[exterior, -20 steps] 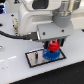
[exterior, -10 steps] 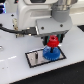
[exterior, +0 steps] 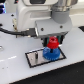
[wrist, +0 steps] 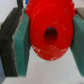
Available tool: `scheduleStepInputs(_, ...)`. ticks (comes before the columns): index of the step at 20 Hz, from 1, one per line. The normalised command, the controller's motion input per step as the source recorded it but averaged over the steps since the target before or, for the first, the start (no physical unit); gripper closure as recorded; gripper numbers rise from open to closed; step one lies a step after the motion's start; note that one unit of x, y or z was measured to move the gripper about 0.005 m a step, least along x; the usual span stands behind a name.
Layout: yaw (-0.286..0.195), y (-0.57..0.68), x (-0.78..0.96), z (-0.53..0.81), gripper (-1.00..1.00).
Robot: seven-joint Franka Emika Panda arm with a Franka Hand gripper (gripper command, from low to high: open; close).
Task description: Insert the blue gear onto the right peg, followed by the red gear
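Observation:
The red gear is held between the fingers of my gripper, just above the blue gear. I cannot tell whether the two gears touch. The blue gear lies flat on the right end of the black-framed grey plate and the right peg's dark top sticks up out of it. The other peg stands bare at the plate's left part. In the wrist view the red gear, with its dark centre hole, fills the space between the teal pads of my gripper.
The plate sits on a white table. The arm's white body fills the upper part of the exterior view. A dark cable runs along the exterior view's left.

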Motion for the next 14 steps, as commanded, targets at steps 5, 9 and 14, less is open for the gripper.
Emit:
scheduleStepInputs(5, 0.0, -0.02, 0.37, -0.02, 1.0)
scheduleStepInputs(9, 0.0, -0.06, 0.24, -0.02, 1.0)
scheduleStepInputs(14, 0.0, 0.01, 0.15, -0.19, 1.0)
